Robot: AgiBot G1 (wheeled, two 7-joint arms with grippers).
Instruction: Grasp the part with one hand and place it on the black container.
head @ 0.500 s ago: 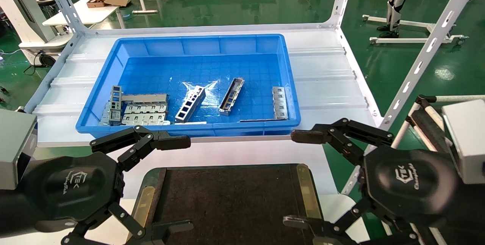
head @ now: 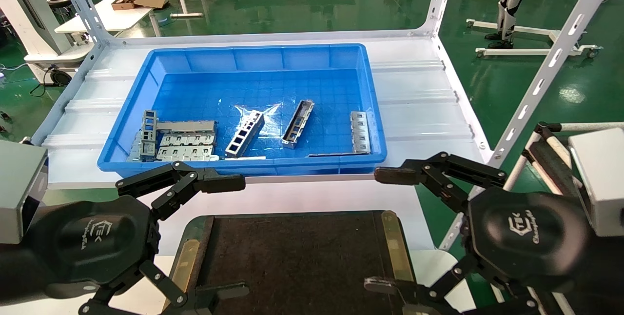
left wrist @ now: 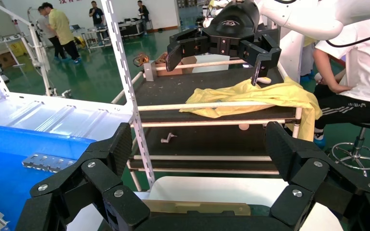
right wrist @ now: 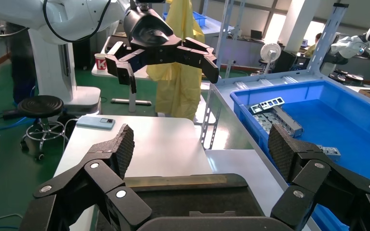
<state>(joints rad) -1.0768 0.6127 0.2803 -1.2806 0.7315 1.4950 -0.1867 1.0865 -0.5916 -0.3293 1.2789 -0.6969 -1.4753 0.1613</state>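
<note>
I am holding both tools wide: left tool [head: 214, 237], right tool [head: 390, 229]. The part [head: 297, 124] is lying in the bin [head: 243, 56], near the middle of the container [head: 292, 256]. Risk: grabbing the ladder piece [head: 244, 133] beside it.

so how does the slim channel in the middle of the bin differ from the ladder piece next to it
The slim channel is narrow, lying with its open side showing small cutouts; the ladder piece is wider, with big square holes. The channel lies on bare blue bin floor, the ladder piece beside a glossy patch. Both are silver-grey, slanted the same way, untouched by either end effector.
</note>
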